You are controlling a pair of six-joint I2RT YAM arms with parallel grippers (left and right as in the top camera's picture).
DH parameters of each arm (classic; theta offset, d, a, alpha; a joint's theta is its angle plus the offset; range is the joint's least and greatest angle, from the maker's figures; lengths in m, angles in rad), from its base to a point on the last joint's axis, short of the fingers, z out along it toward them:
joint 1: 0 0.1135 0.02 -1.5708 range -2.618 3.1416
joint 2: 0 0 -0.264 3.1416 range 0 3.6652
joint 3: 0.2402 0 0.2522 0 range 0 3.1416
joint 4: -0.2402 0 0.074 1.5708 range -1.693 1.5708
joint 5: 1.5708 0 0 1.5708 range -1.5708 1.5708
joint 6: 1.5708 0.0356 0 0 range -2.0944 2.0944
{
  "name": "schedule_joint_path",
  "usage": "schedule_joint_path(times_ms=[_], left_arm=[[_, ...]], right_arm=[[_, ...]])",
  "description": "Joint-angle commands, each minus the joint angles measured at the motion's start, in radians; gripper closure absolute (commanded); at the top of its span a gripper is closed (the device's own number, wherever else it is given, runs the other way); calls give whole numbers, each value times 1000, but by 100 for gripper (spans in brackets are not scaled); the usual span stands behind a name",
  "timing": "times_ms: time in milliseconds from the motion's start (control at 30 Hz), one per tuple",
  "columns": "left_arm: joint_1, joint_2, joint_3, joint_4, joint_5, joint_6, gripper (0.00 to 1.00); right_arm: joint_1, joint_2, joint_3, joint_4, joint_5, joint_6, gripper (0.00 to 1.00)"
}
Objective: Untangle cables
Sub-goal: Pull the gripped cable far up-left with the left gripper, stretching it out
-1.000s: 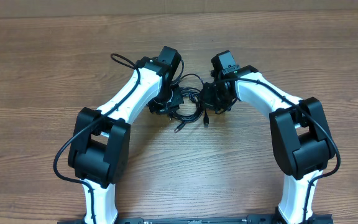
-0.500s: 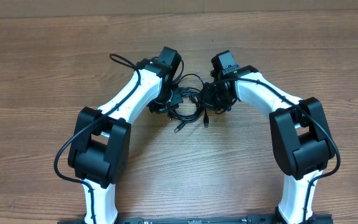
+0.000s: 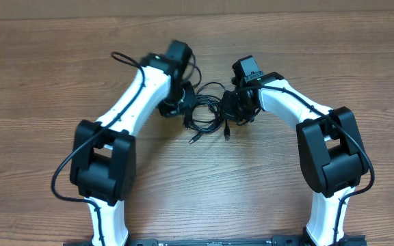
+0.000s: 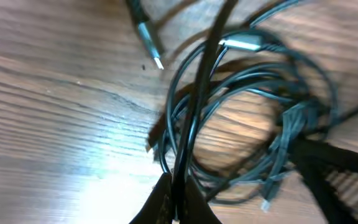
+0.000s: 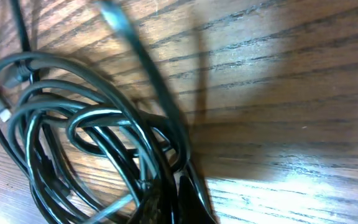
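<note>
- The cables [image 3: 207, 115] are seen as one tangled coil on the bench [image 3: 46, 75]. The coil lies between the two claws, well apart from every bench edge.
- The left claw [image 4: 174, 200] is closed on one cord of the cables. That cord is drawn out from between its fingertips and runs straight ahead across the coil.
- The right claw [image 5: 180, 198] is closed on the side of the coil nearest it, where several loops are bunched against its fingertips.
- Bare wood is shown on the outer side of each claw and beyond both toward the far edge. More open bench is left behind the claws, between the two arms.
- The gap between the claws is narrow and is filled by the coil. It is closed in by the left arm [image 3: 132, 102] and the right arm [image 3: 286, 99].
- A silver-tipped plug [image 4: 149, 45] is seen ahead and to the left of the left claw, lying on the wood outside the coil.
- A thicker cable [image 3: 123, 60] is looped off the outer side of the left arm.
</note>
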Motion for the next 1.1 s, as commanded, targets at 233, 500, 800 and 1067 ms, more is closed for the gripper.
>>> schedule_joint_path(times_ms=[233, 500, 800, 1067], left_arm=[[103, -277, 99, -44, 31, 56, 96], [153, -445, 99, -20, 31, 53, 96], [202, -626, 99, 55, 63, 44, 96], [264, -747, 100, 125, 80, 40, 96]], right_arm=[[0, -6, -18, -2, 43, 5, 96], [0, -6, -18, -2, 43, 5, 96], [0, -6, -18, -2, 43, 5, 95], [0, -6, -18, -2, 43, 5, 92]])
